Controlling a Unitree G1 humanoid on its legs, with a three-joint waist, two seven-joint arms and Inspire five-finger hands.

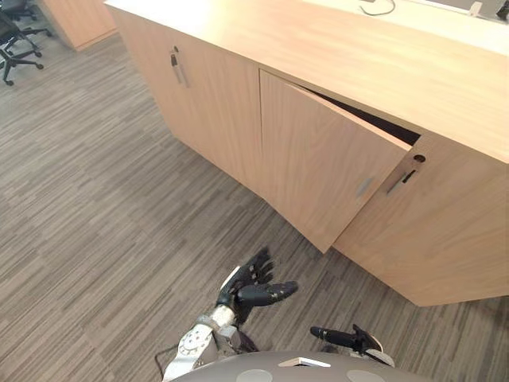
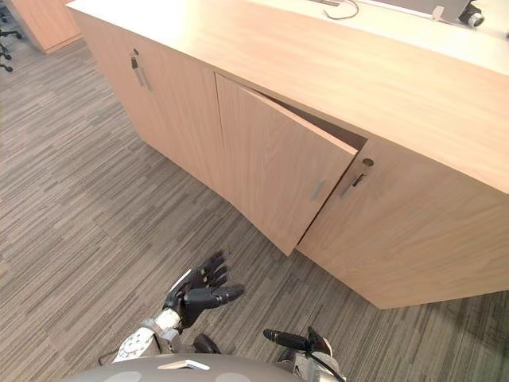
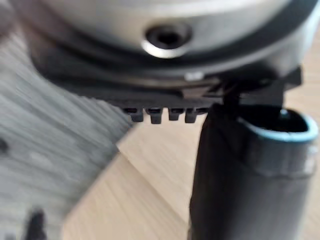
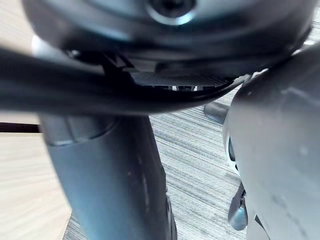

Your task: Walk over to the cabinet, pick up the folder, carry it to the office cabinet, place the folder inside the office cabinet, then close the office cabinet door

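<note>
**Clerk:** Item one, the left hand?
**Checker:** Left hand: low over the carpet, fingers straight and fanned apart, thumb stuck out to the side, nothing in it.

**Clerk:** Item two, the right hand?
**Checker:** Right hand: just to the right of the left hand and closer to the body. I cannot tell whether it is spread or closed.

**Clerk:** Item three, the cabinet?
**Checker:** Cabinet: light wood, long, ahead of both hands and apart from them.

**Clerk:** Item four, its door?
**Checker:** Door: ahead of the left hand's fingertips, not touching them. It stands ajar, its free edge swung out toward the hands, and a dark gap shows behind its top edge. A slim handle sits near that free edge.

**Clerk:** Item five, the folder?
**Checker:** Its place cannot be told. The inside behind the door is dark.

**Clerk:** Sundries?
**Checker:** Chair: black, on wheels, far beyond the left hand and off to its left.
</note>
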